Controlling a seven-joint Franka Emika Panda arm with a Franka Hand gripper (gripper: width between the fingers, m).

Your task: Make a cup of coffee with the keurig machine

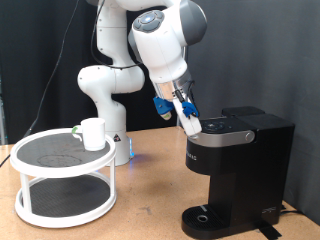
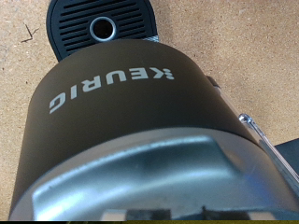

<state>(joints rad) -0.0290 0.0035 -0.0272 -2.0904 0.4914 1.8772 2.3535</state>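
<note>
Glossy white rounded arm (image 1: 150,45), grey joint caps, blue-accented end effector (image 1: 190,118).

One brand name is legible.
"KEURIG" stands in white capitals on the dark front of the keurig machine (image 2: 112,93), upside down in the wrist view.

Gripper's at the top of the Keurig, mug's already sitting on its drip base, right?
Not quite. The gripper is at the top of the Keurig, but the mug sits on the round white two-tier stand at the exterior view's left. The drip base is empty in the wrist view.
</note>
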